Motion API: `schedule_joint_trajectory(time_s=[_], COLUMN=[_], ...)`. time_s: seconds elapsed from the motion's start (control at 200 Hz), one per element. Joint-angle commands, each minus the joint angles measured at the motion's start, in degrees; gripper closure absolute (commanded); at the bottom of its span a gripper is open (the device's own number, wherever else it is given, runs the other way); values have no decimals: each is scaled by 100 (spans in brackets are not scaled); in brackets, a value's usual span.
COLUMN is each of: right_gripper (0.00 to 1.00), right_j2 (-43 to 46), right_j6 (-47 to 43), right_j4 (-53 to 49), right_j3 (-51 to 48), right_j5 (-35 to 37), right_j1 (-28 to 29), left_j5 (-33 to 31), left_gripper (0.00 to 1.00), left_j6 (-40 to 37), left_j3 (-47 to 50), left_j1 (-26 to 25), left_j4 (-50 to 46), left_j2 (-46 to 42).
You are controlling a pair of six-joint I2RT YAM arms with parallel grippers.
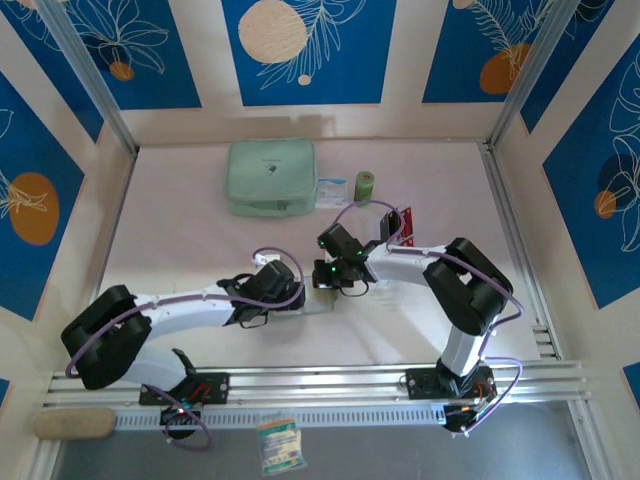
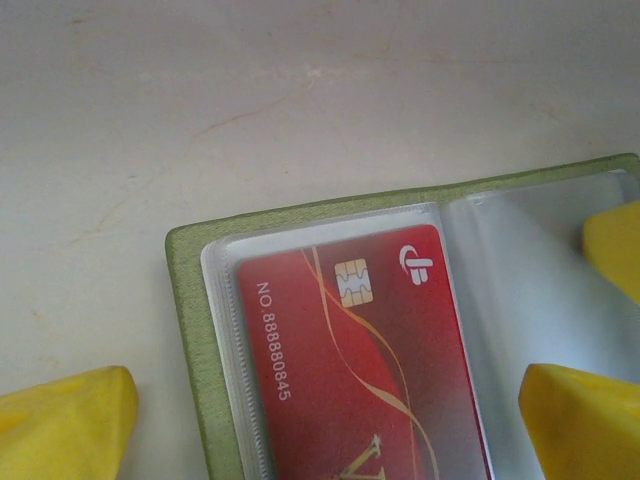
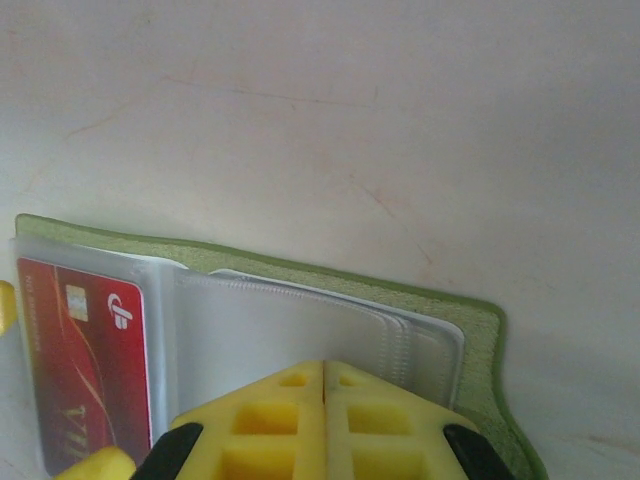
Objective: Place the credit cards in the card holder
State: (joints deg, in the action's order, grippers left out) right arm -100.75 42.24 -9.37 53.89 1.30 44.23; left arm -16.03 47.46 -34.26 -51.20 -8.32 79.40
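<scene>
The card holder (image 2: 190, 300) lay open and flat at the middle of the table (image 1: 180, 220), between the two arms. One red credit card (image 2: 350, 360) sat fully inside the clear sleeve of its left page, chip and number readable through the plastic. The sleeves (image 3: 290, 335) of the right page looked empty. The task seemed begun but far from done: one card was stowed, and more red cards (image 1: 405, 224) waited well apart at the far right.

The left gripper (image 2: 325, 390) was spread wide, one finger over bare table left of the holder, the other over the sleeve right of the card, gripping nothing. The right gripper (image 3: 325, 368) had its jaws pressed together with no gap, tips over the right-page sleeves; whether a leaf was nipped between them could not be told.

From above, both wrists hid most of the holder, and the far cards were too small to count.
</scene>
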Motion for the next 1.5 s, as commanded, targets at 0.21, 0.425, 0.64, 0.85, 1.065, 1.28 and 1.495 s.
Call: schedule_joint_trajectory(time_s=[0.21, 0.425, 0.64, 0.85, 1.065, 1.28, 1.495], right_gripper=[100, 100, 100, 100, 100, 93, 75], right_j2=[-208, -287, -296, -270, -119, 274, 277], right_j6=[225, 390, 475, 538, 537, 572, 597], right_j4=[180, 342, 411, 478, 441, 449, 456], right_j3=[-45, -69, -124, -124, -73, -192, -246], right_j5=[-356, -542, -577, -681, -753, -671, -640], right_j1=[121, 112, 104, 43, -58, -193, -237], left_j5=[57, 85, 79, 33, 55, 57, 54], left_gripper=[1, 1, 0, 3, 11, 14, 14], left_j6=[-220, -274, -343, -352, -364, -378, -378], left_j3=[-34, -11, 39, 140, 249, 256, 262], left_j1=[-52, -48, -52, -52, -48, -49, -48], left_j4=[201, 267, 353, 375, 478, 526, 528], left_j2=[127, 173, 229, 296, 269, 300, 296])
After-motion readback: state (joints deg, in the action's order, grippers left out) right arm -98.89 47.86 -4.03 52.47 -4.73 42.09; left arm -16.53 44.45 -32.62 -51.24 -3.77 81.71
